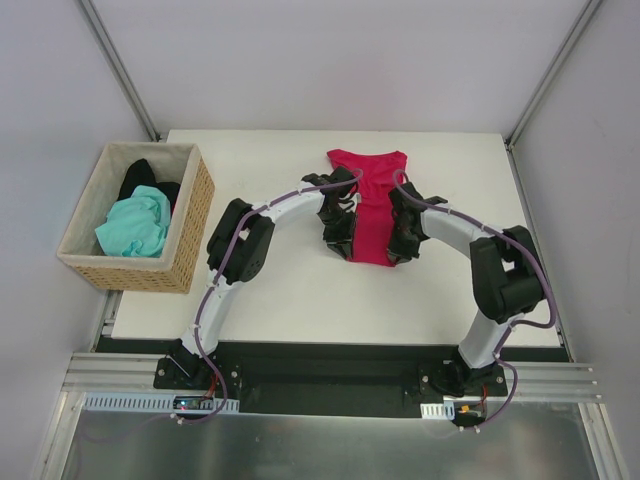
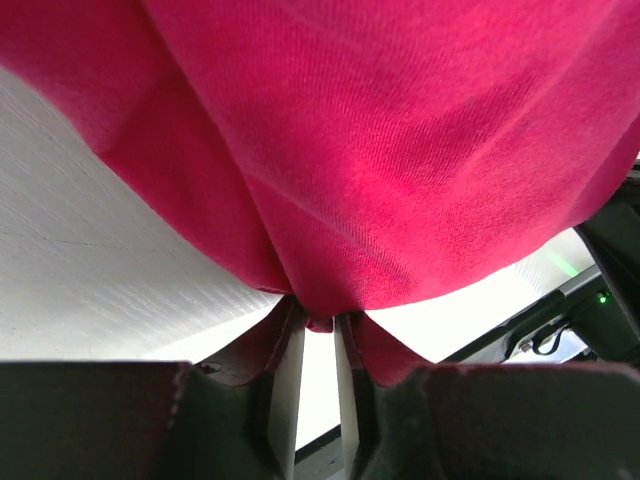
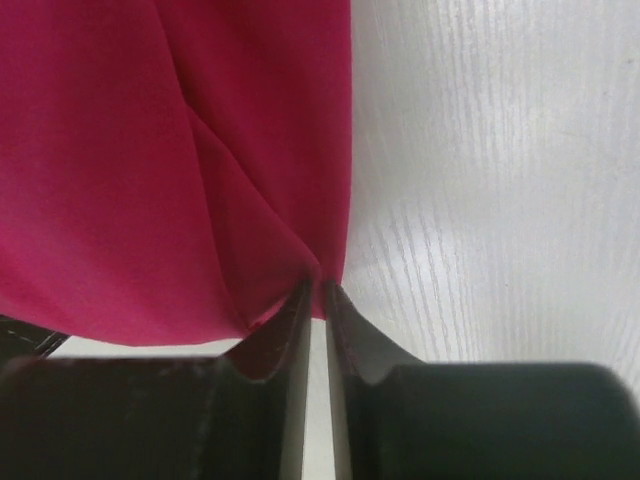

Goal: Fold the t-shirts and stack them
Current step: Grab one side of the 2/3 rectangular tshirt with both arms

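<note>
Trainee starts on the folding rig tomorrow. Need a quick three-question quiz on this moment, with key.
1. True or false: the red shirt lies in the basket.
2. The left pincer and right pincer are: A) open, holding nothing; B) shut on the red shirt; C) shut on the basket rim.
3. Which shirts are in the basket?

Key
1. False: it is on the table.
2. B.
3. The teal shirt and the black shirt.
</note>
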